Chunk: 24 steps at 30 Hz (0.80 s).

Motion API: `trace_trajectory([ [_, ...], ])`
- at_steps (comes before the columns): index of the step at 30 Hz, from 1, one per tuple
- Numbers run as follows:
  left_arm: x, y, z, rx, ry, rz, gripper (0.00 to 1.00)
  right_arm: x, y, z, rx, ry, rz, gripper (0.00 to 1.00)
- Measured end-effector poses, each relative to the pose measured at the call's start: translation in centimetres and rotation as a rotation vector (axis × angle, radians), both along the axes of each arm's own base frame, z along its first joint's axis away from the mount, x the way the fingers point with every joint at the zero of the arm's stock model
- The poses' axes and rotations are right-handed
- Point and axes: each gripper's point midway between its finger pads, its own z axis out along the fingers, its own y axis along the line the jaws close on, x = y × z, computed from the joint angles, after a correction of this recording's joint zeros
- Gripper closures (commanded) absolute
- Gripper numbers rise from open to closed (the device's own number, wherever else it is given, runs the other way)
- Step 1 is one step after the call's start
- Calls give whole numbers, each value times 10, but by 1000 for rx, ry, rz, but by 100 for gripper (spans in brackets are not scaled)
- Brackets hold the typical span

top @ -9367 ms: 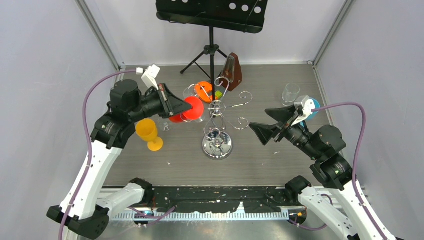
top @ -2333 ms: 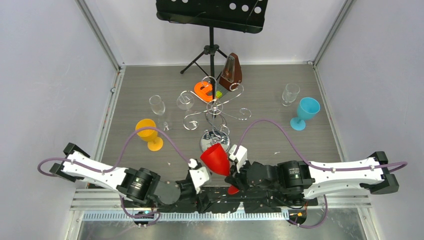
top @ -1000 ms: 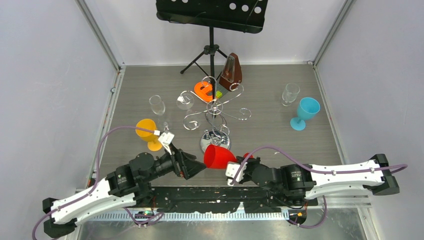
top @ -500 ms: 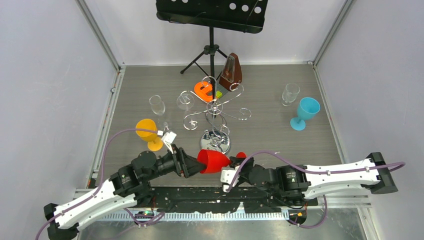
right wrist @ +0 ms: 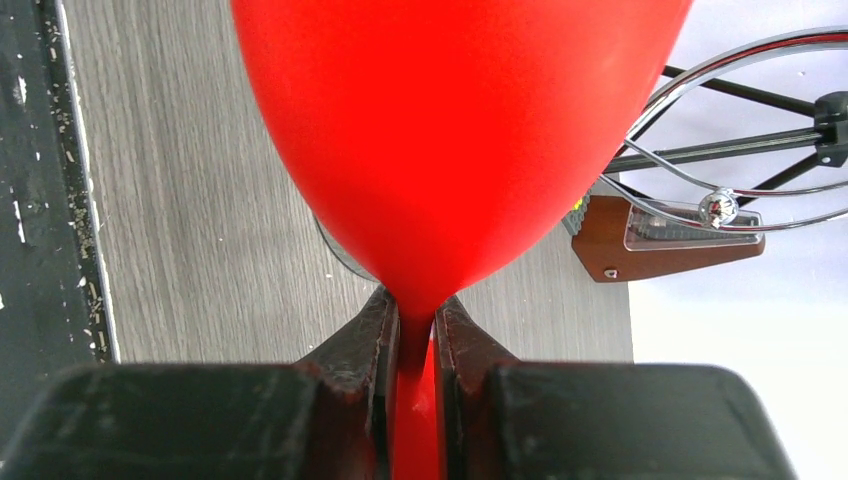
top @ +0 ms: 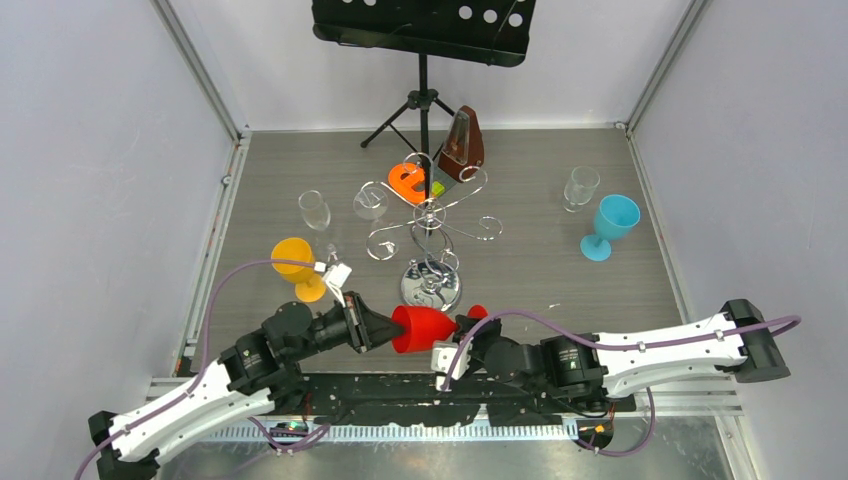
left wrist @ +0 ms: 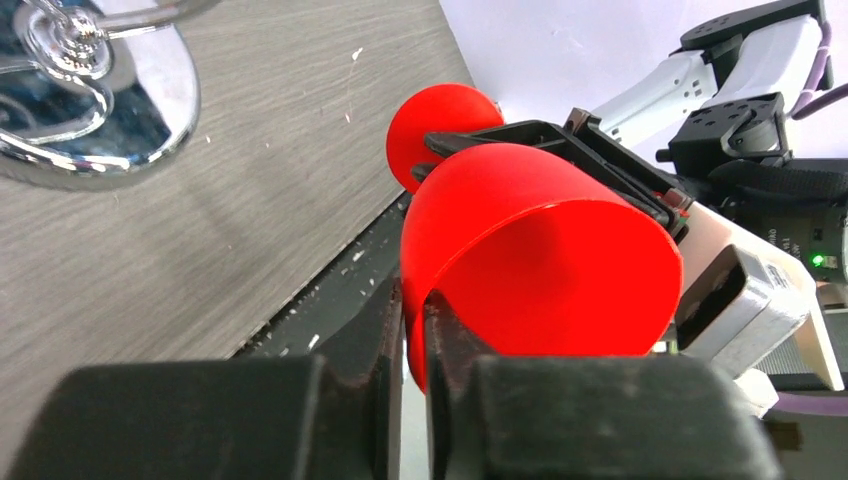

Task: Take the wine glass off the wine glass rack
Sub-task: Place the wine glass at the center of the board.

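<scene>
Chrome rack point(top: 430, 286) close behind red glass point(top: 418, 328); bare table point(top: 560, 272) rightward.

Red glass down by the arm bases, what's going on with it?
Both arms have the red glass, turned on its side near the front edge of the table and clear of the rack. The right gripper is clamped on the stem; the left gripper pinches the bowl's rim. The glass is off the rack but not yet set down upright.
</scene>
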Motion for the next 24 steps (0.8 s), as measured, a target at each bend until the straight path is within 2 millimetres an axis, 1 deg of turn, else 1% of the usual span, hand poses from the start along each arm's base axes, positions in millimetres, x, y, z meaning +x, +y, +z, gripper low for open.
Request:
trace_trajectory([
  [6,1,1,0,4,-6,2,100,2,0,4,13,-16,-14,93],
  [10,1,0,-5,24,0,0,100,4,-1,5,10,-26,-23,72],
  [12,2,0,-11,50,10,-2,100,4,-1,6,13,-30,-28,65],
  [14,1,0,-16,82,18,-6,100,5,-2,8,25,-28,-33,61],
  [16,2,1,-14,100,17,-7,100,5,-3,11,43,-21,-36,59],
  [20,3,6,-4,134,-11,-2,100,4,-8,20,100,7,-45,56],
  [24,5,19,1,199,-34,25,100,2,-16,24,137,41,-56,54],
])
